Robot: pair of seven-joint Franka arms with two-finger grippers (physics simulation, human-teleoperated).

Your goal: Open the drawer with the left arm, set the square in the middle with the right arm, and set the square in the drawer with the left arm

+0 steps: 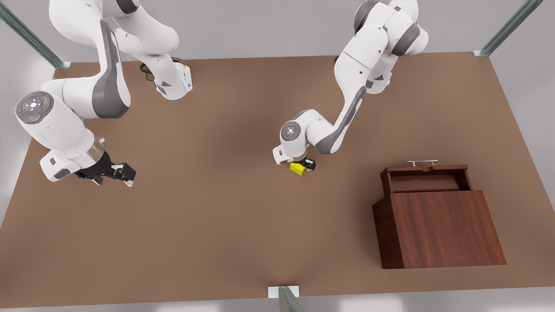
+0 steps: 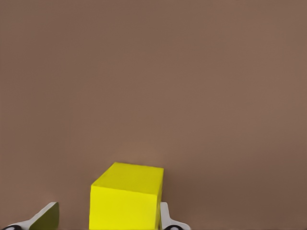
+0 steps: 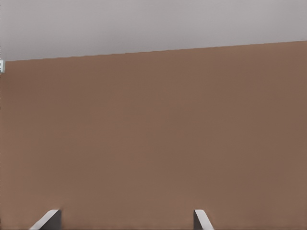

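The square [image 1: 297, 168] [image 2: 127, 196], a small bright yellow cube, sits on the brown tabletop near the middle [image 1: 243, 173]. My left gripper [image 1: 304, 165] [image 2: 106, 216] is down around it and open: one finger touches the cube's side and the other stands off with a gap. The drawer [image 1: 427, 182] of the dark wood cabinet [image 1: 438, 229] is pulled out toward the far side, its silver handle [image 1: 422, 162] showing. My right gripper [image 1: 123, 173] [image 3: 127, 218] waits open and holding nothing, high above the table at the front view's left.
The cabinet stands at the front view's right, near the table's front edge. Metal frame posts [image 1: 286, 299] stand at the table's edges and far corners. Both arm bases are mounted along the far edge.
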